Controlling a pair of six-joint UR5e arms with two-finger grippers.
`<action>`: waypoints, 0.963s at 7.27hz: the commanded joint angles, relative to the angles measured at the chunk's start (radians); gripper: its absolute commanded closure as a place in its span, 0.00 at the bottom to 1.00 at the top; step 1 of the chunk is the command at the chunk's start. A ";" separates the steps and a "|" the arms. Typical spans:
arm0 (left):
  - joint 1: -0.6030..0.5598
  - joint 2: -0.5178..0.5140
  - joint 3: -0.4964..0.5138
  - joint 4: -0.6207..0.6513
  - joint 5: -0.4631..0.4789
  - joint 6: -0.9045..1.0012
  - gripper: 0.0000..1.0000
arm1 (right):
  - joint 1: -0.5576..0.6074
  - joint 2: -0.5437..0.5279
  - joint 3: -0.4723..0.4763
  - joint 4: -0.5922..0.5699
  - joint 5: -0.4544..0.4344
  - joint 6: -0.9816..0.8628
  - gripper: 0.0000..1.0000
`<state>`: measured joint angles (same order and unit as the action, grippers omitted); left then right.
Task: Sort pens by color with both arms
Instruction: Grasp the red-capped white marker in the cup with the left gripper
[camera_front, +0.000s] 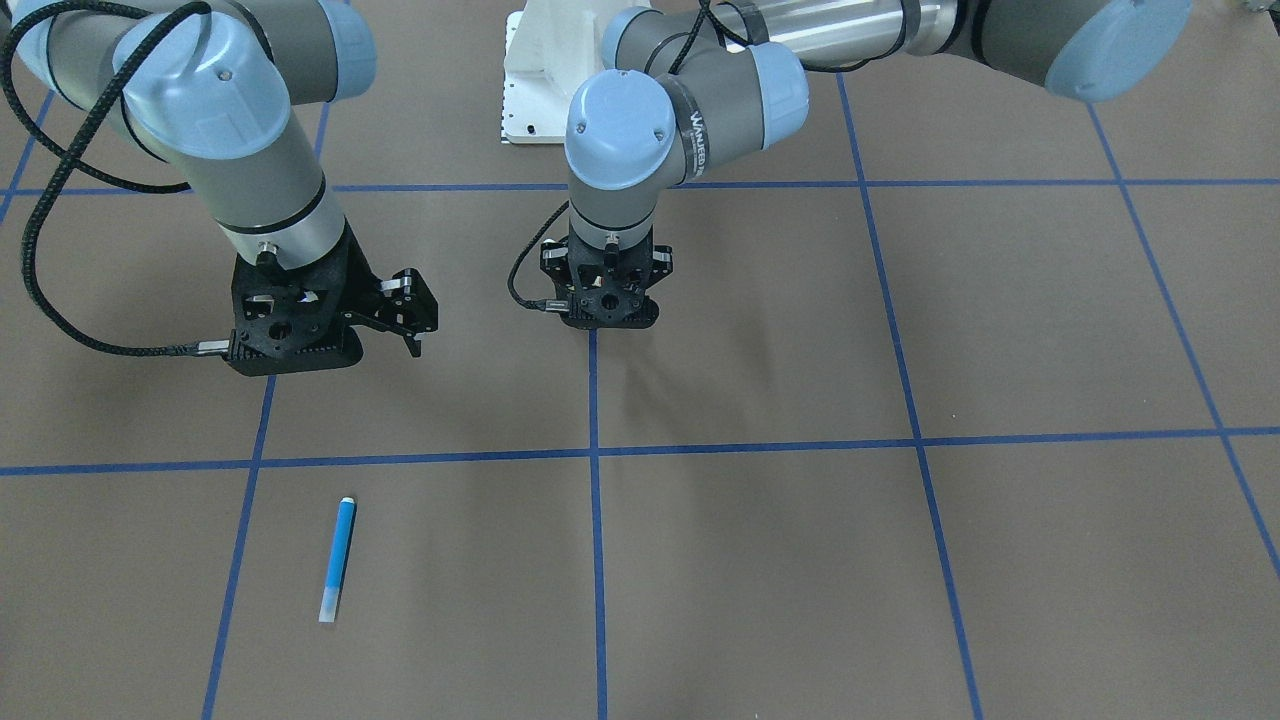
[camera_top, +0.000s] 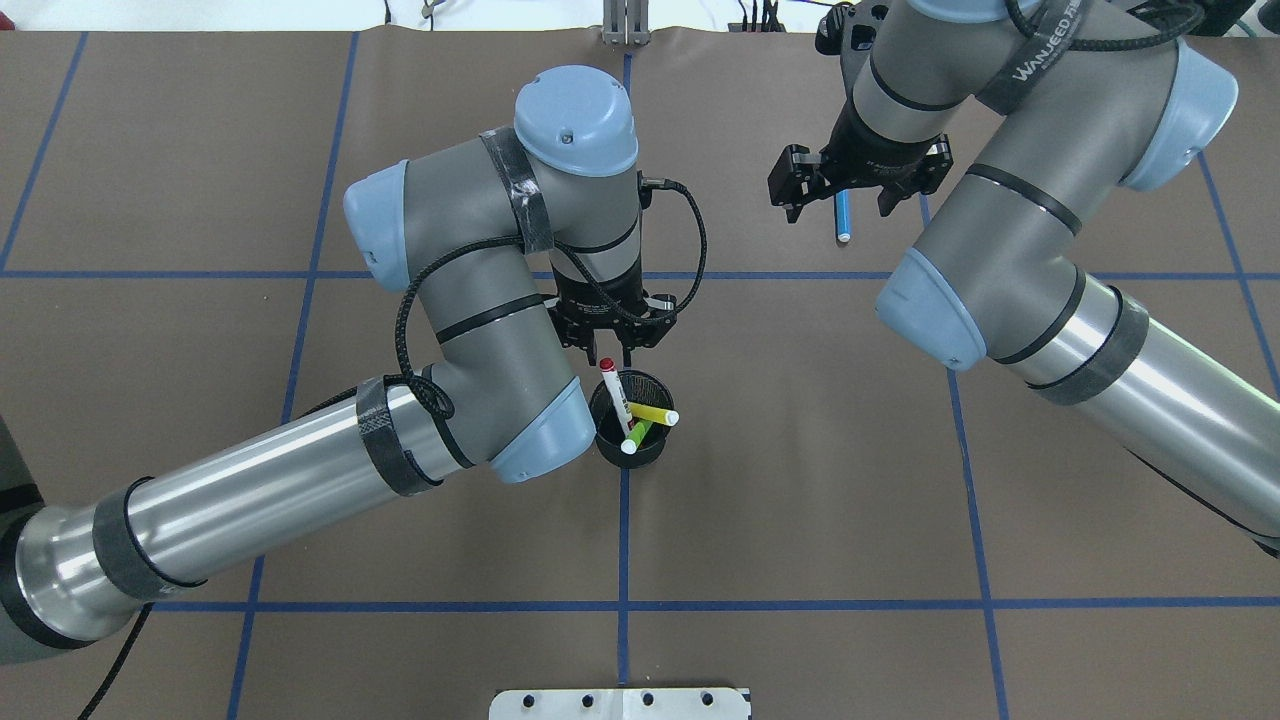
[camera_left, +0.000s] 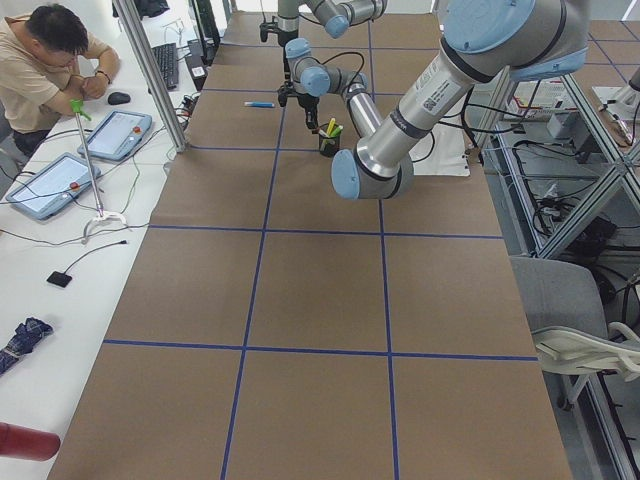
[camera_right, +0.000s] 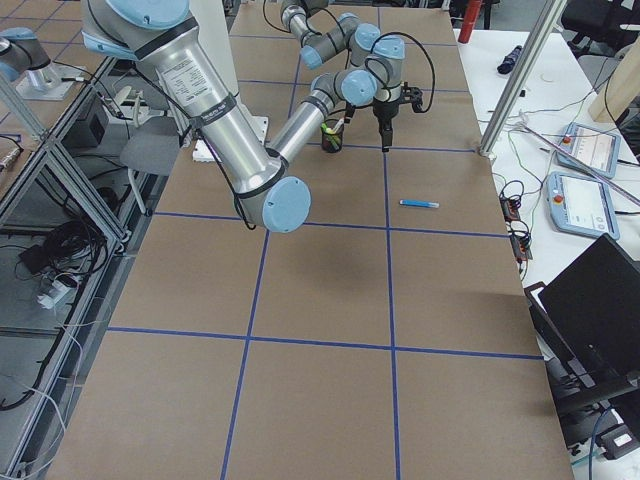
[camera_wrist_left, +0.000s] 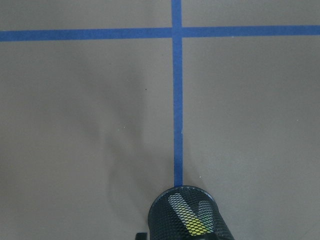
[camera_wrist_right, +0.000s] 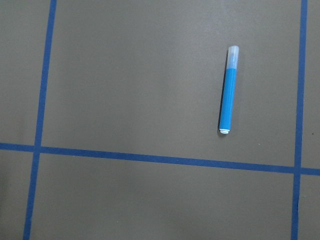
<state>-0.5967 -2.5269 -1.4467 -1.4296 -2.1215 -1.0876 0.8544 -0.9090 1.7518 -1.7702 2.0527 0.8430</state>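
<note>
A black mesh cup (camera_top: 604, 424) stands at the table's middle, on a blue tape line. It holds a white pen with a red cap (camera_top: 614, 388), a yellow pen (camera_top: 655, 412) and a green pen (camera_top: 637, 436). My left gripper (camera_top: 608, 356) hangs open right over the red cap, one finger on each side, not closed on it. The left wrist view shows only the cup (camera_wrist_left: 187, 216) at its lower edge. A blue pen (camera_top: 842, 218) lies flat on the far right part of the table. My right gripper (camera_top: 845, 188) hovers above it, wide open and empty; the blue pen (camera_wrist_right: 227, 95) also shows in the right wrist view.
Brown table cover with a blue tape grid (camera_front: 594, 452). The white mounting base (camera_front: 540, 80) sits at the robot's edge. Beside the table, a person (camera_left: 45, 60) sits at a bench with tablets (camera_left: 115, 135); a laptop (camera_right: 600, 300) stands at the other view's edge.
</note>
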 joint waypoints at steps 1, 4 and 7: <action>0.000 0.000 -0.001 0.000 0.000 0.000 0.69 | 0.000 0.001 0.000 0.000 0.000 0.001 0.01; 0.000 0.002 -0.003 0.001 -0.002 0.000 0.61 | 0.000 -0.001 0.000 0.000 0.000 0.001 0.01; 0.003 0.007 -0.003 0.001 -0.002 0.000 0.54 | 0.000 -0.001 0.000 0.000 0.000 0.001 0.01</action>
<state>-0.5958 -2.5223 -1.4496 -1.4281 -2.1230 -1.0866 0.8544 -0.9096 1.7518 -1.7702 2.0532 0.8437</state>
